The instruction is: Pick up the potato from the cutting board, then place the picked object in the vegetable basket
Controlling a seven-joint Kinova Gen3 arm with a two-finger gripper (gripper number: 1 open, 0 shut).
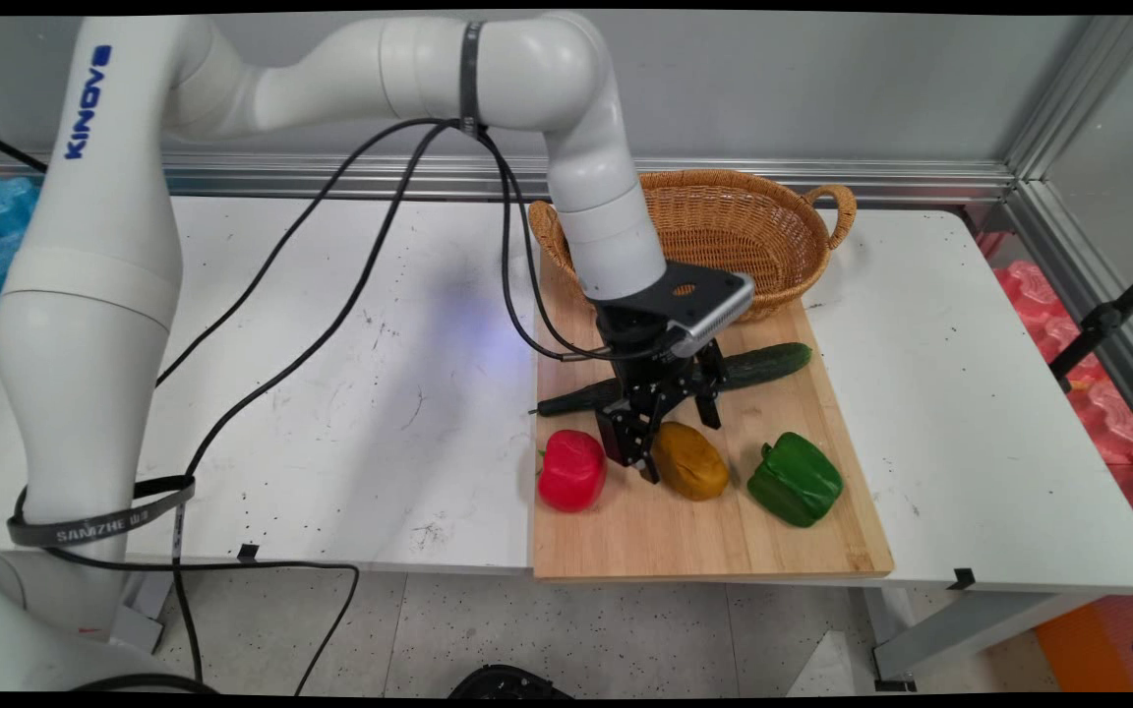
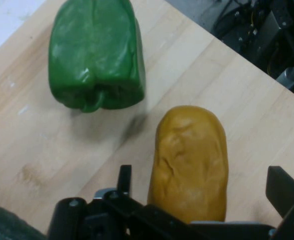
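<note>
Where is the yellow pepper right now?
In the main view, the yellow pepper lies on the wooden board, between the red pepper and green pepper, with the open gripper straddling it.

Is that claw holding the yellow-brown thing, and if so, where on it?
Not yet. The gripper is open, one finger on each side of the potato's near end, with gaps showing. Nothing is gripped.
</note>
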